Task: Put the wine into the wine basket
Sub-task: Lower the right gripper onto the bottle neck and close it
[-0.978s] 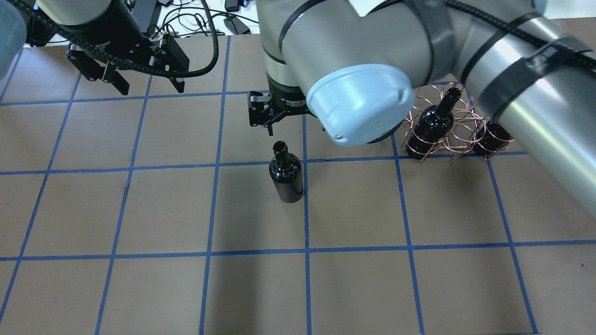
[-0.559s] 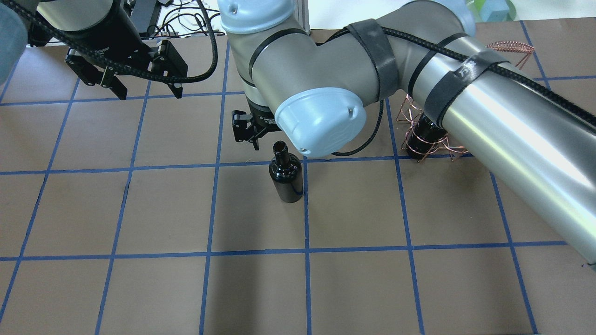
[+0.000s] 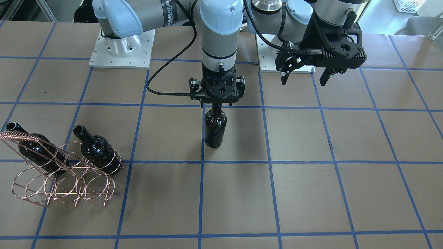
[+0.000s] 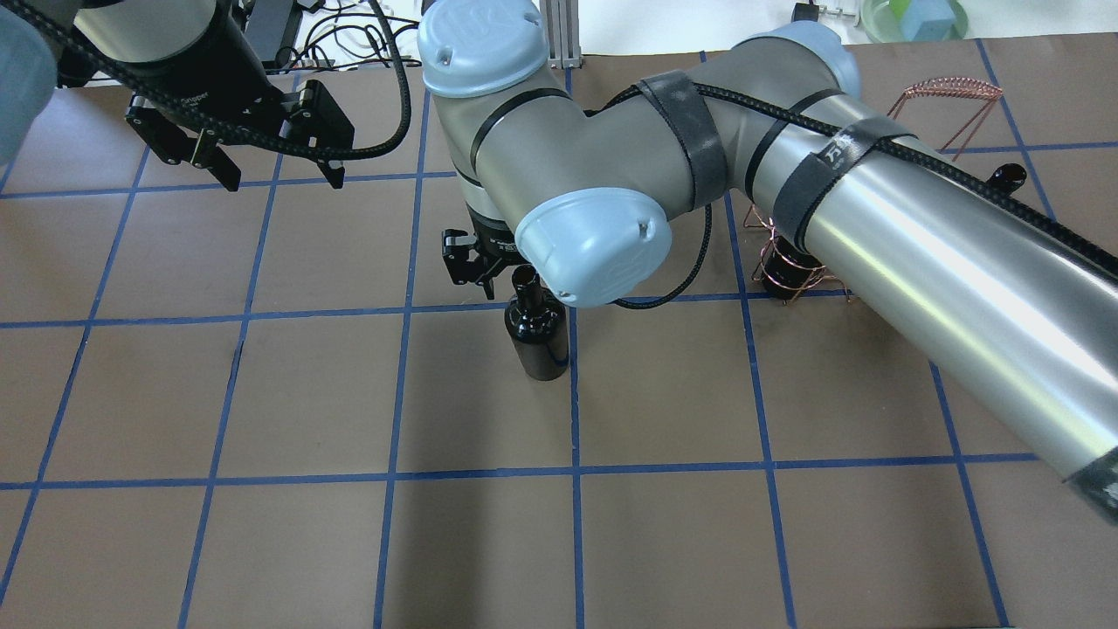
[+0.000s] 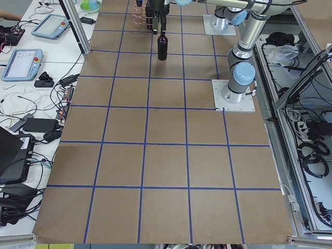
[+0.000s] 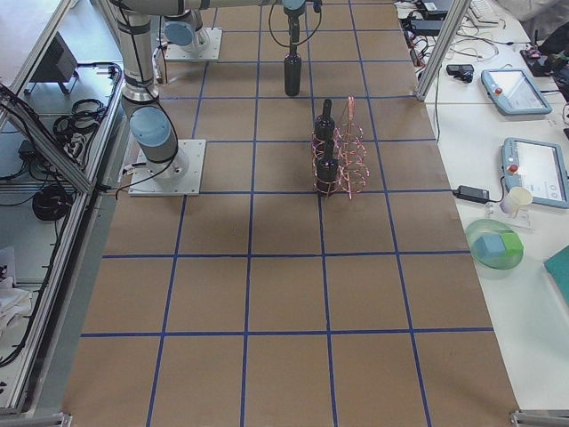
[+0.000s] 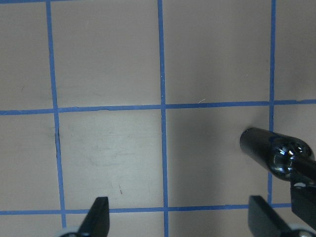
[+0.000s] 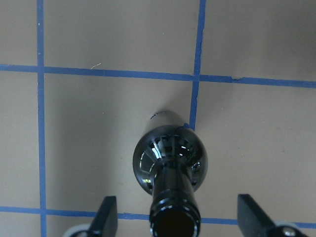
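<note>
A glossy black wine bottle (image 3: 215,126) stands upright near the table's middle; it also shows in the overhead view (image 4: 541,339). My right gripper (image 3: 217,103) hangs straight above it. In the right wrist view the bottle's neck and mouth (image 8: 174,207) sit between the open fingers (image 8: 106,217), which stand well apart from the glass. My left gripper (image 4: 278,170) is open and empty, hovering to the robot's left. The copper wire wine basket (image 3: 62,183) stands at the robot's right and holds two like bottles (image 3: 98,150).
The right arm's forearm (image 4: 917,262) crosses over the basket in the overhead view and hides most of it; only the handle (image 4: 948,87) and some wire rings show. The left wrist view shows the standing bottle (image 7: 276,155) off to its right. An operator desk with tablets runs along the table's side opposite the arms' bases.
My right arm has come down, so its open fingers now straddle the bottle's neck. The bottle and my left arm have stayed put.
</note>
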Controlling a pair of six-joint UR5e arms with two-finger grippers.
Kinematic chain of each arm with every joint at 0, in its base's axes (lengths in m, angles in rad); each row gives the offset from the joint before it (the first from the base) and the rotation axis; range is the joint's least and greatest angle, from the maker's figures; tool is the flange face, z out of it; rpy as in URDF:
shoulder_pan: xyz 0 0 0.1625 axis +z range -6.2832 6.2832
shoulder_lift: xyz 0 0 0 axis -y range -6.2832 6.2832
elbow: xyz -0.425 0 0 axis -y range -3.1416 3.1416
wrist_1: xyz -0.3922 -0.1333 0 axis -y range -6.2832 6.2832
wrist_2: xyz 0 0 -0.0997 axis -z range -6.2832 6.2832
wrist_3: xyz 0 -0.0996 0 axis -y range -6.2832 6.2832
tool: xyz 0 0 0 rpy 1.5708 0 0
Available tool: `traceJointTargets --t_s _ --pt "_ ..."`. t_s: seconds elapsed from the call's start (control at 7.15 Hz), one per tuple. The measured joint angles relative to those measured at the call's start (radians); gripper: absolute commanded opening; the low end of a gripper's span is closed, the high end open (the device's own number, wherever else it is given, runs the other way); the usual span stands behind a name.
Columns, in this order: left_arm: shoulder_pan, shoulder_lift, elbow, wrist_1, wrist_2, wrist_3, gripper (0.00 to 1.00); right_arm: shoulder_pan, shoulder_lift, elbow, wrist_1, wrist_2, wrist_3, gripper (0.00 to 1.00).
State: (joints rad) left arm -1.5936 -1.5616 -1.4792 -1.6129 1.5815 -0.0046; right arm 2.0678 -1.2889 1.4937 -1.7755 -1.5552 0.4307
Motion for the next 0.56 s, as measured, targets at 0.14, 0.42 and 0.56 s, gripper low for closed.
traceJointTargets --t_s 0.14,0.42,0.56 --pt "0.0 0.0 0.0 -0.001 0.0 0.0 1.0 0.0 0.001 0.001 -0.001 0.001 0.0 0.7" --pt "0.0 0.0 -0.001 -0.002 0.0 0.0 1.0 0.0 0.01 0.004 -0.002 0.003 0.0 0.66" --pt "0.0 0.0 -0.001 -0.002 0.0 0.0 1.0 0.0 0.017 0.006 -0.006 0.003 0.001 0.55"
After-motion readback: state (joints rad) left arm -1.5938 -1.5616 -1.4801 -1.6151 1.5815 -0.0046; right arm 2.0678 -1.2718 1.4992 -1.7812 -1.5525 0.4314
